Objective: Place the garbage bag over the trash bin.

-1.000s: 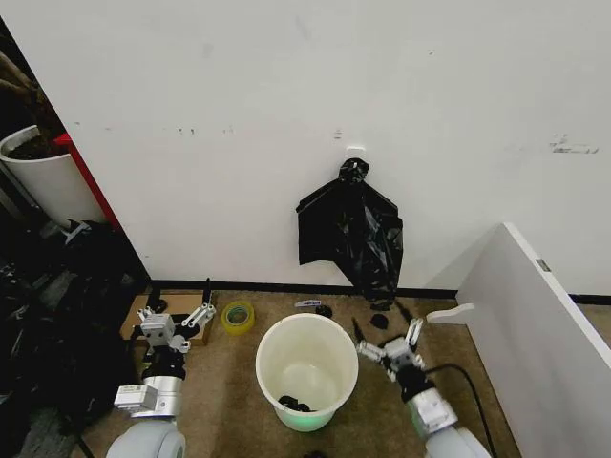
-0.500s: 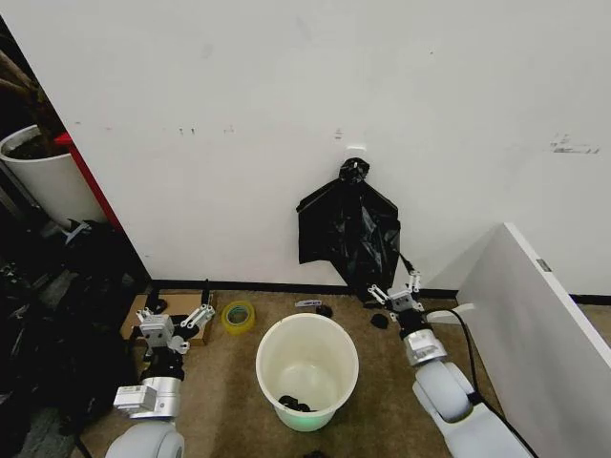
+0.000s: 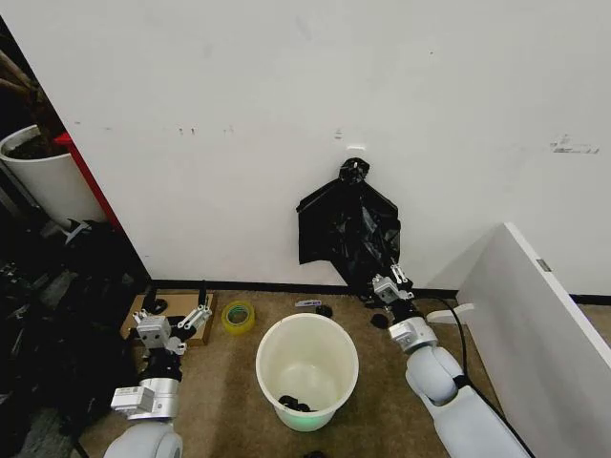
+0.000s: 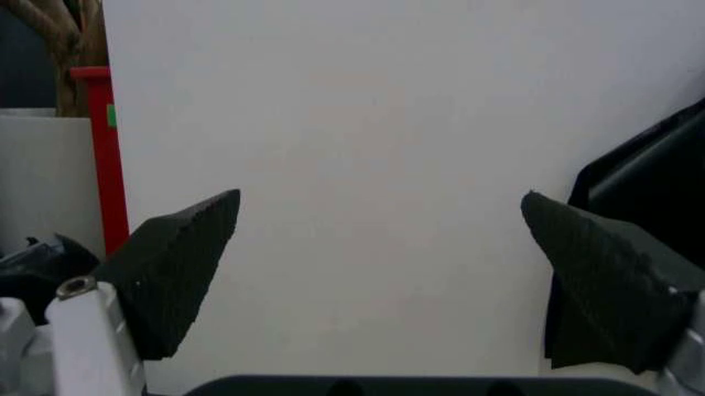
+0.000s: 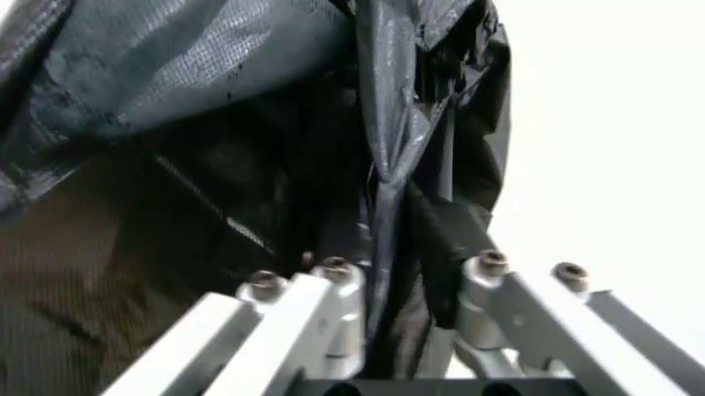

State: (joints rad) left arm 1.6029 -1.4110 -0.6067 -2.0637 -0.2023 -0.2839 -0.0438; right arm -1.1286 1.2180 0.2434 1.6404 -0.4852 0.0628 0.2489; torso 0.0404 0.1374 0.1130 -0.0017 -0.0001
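The garbage bag [image 3: 348, 229], black and crinkled, hangs by its knotted top from a hook on the white wall. My right gripper [image 3: 387, 283] is at its lower right edge. In the right wrist view the gripper [image 5: 391, 223] is shut on a fold of the garbage bag [image 5: 220, 124]. The trash bin [image 3: 307, 336], a white bucket, stands upright on the floor below the bag with a few dark bits in its bottom. My left gripper [image 3: 172, 320] hovers low to the left of the bin, open. In the left wrist view that gripper [image 4: 381, 198] faces the wall with nothing between its fingers.
A yellow tape roll [image 3: 238, 316] and a brown board [image 3: 143, 310] lie on the floor left of the bin. A white pot with a plant [image 3: 43, 181] stands at the far left, above dark clutter. A white panel [image 3: 535, 315] rises at the right.
My right arm has reached forward from beside the bin to the bag's lower edge, and its fingers have gone from spread to shut on the plastic. The left arm has barely moved.
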